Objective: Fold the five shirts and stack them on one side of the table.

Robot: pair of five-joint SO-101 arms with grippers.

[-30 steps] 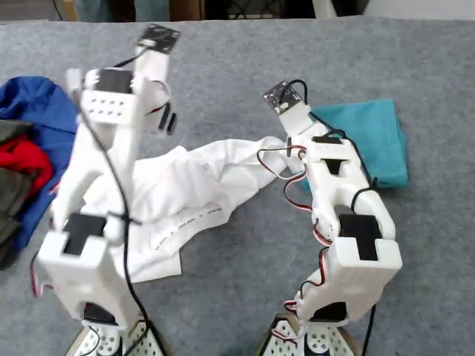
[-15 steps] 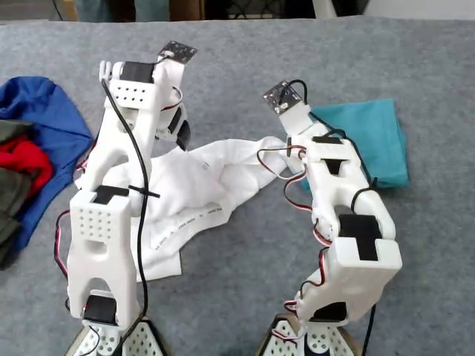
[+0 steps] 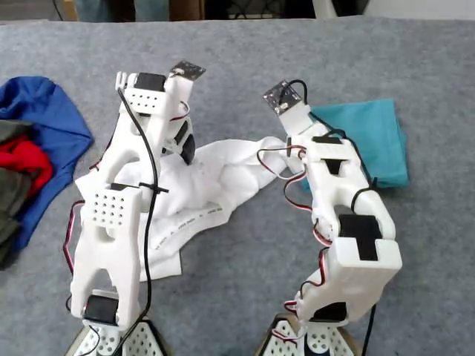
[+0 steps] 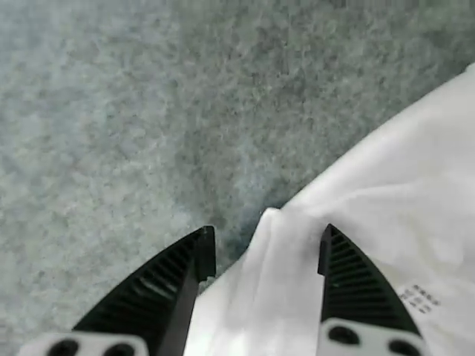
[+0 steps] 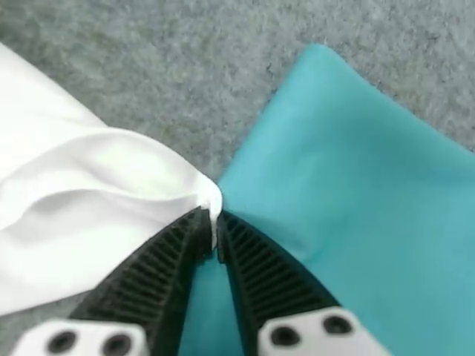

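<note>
White shirt (image 3: 200, 185) strung between two arms on the grey desk (image 3: 245, 59), one corner pinched.

High view: the white shirt lies crumpled mid-desk. The left hand (image 3: 185, 147) hangs over its far edge, and one corner is drawn toward the right arm (image 3: 341, 193). A folded teal shirt (image 3: 378, 137) lies flat just beside that arm. A heap (image 3: 30, 156) of what look like blue, red and dark shirts sits at the desk's left edge. Left wrist view: the left hand (image 4: 266, 248) is spread, its fingers (image 4: 178, 274) on either side of a folded edge of the white shirt (image 4: 386, 185), with bare desk (image 4: 111, 111) beyond. Right wrist view: the right hand (image 5: 214, 226) is pressed together, pinching the white shirt (image 5: 96, 185) by its corner, just over the edge of the teal shirt (image 5: 356, 170).
</note>
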